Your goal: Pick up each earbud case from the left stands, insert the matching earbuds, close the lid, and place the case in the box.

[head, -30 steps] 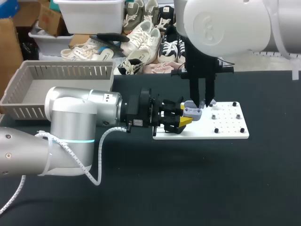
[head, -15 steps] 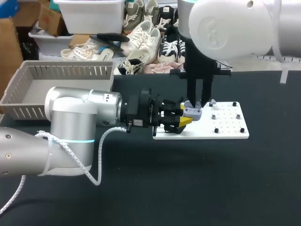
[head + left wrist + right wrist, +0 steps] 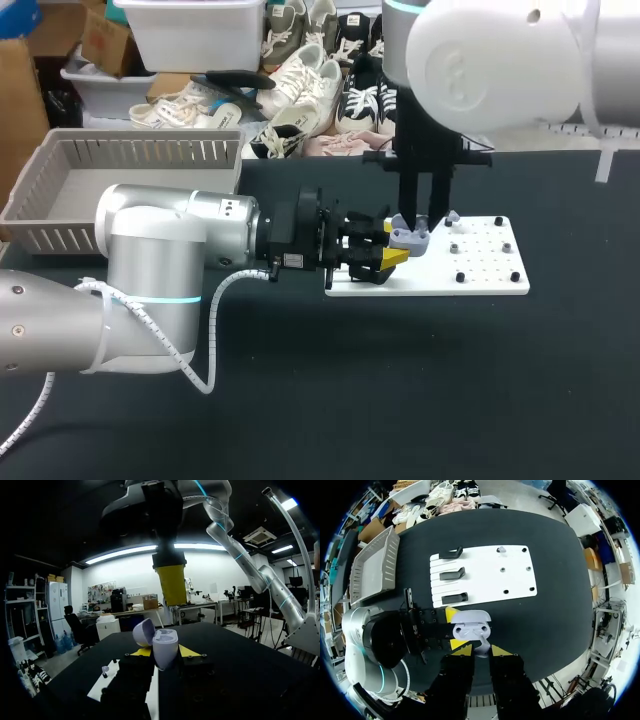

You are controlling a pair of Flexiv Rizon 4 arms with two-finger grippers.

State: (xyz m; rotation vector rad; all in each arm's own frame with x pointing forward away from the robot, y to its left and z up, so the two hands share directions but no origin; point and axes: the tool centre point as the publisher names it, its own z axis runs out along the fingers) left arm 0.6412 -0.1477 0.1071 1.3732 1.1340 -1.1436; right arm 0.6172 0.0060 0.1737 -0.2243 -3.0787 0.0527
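While the open lavender earbud case (image 3: 161, 647) is clamped between the left gripper (image 3: 165, 653) fingers near the white board (image 3: 480, 283), a small pale earbud (image 3: 482, 648) is pinched by the narrowly set right gripper (image 3: 482, 651) directly above it.

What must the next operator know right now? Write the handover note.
Left tool: shut on the open earbud case, held off the table near the white board.
Right tool: straight above the case; whether it holds anything cannot be told.
The three black stands are bare. One small pale piece, likely an earbud, sits on the board. No case shows in the basket.
Done: case picked up, lid open.
Left: seat earbuds, close lid, put case in basket.
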